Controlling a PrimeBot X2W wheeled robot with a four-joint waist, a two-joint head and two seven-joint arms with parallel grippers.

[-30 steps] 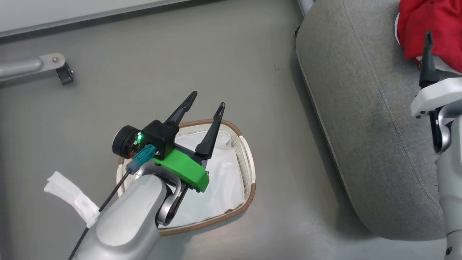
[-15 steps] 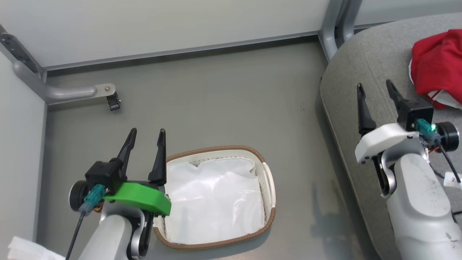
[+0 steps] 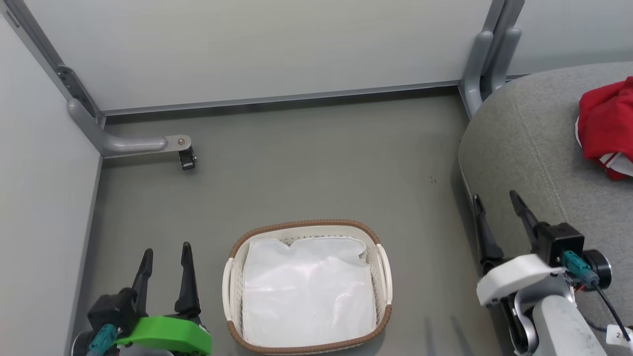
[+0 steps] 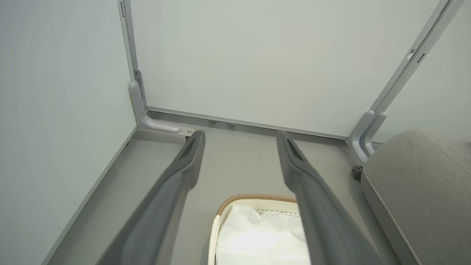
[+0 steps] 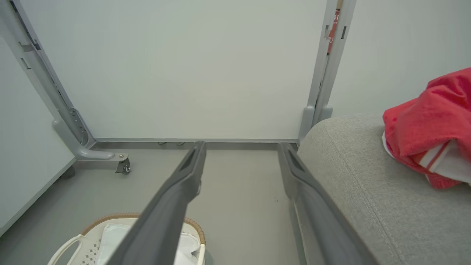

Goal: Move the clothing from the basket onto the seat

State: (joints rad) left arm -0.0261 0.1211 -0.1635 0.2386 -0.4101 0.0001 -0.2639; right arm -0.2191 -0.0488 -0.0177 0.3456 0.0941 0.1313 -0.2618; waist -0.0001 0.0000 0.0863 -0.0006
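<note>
Nearest me, the left gripper and the right gripper both have their jaws spread with nothing between them. They flank the basket, which sits on the floor with its white liner lying bare inside. Further right, the right gripper's fingers point along the edge of the grey seat. The red clothing lies bunched on that seat, beyond and to the right of the right gripper and well apart from the left. Any further reach, I'd judge, falls to the right arm.
</note>
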